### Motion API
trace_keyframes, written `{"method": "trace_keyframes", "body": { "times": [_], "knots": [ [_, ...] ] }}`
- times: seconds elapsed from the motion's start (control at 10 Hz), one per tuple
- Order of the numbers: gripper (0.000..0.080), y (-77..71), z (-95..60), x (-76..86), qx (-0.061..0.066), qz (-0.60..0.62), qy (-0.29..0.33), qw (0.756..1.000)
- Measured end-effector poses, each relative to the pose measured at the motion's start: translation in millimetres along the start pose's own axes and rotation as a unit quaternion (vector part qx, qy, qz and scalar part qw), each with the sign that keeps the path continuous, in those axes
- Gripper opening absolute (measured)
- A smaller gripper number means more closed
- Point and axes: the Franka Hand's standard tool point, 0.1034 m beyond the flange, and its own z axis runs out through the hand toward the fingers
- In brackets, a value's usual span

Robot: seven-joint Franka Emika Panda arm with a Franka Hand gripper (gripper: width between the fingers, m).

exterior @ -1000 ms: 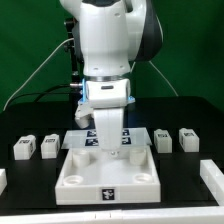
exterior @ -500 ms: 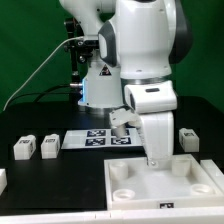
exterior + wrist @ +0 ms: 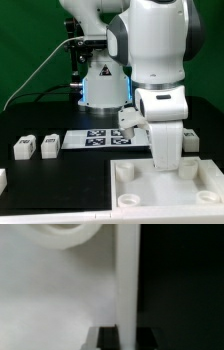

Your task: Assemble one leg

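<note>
My gripper (image 3: 167, 164) is shut on the far rim of the large white square tabletop (image 3: 160, 195), which lies at the exterior view's lower right and runs off the frame. In the wrist view the dark fingers (image 3: 108, 339) straddle the tabletop's raised rim (image 3: 126, 280), and a round corner socket (image 3: 65, 232) shows beside it. Two small white legs with tags (image 3: 23, 148) (image 3: 48, 146) lie on the black table at the exterior view's left. Another leg (image 3: 188, 138) lies at the right behind my gripper, partly hidden.
The marker board (image 3: 100, 138) lies flat in the middle of the table, in front of the arm's base (image 3: 100, 85). A white part's edge (image 3: 3, 180) shows at the exterior view's far left. Cables run behind the base.
My gripper has slid the tabletop from the middle of the table to the exterior view's right, uncovering the marker board. The two legs at the left have not moved.
</note>
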Motion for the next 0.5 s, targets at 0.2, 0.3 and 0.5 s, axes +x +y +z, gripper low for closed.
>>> {"method": "trace_keyframes", "body": {
  "times": [0.2,0.3,0.5],
  "knots": [
    [0.0067,-0.2,0.4,-0.5,0.001,0.001,0.000,1.000],
    [0.0274,-0.2,0.4,-0.8,0.001,0.001,0.000,1.000],
    [0.0453,-0.2,0.4,-1.1,0.001,0.001,0.000,1.000]
  ]
}}
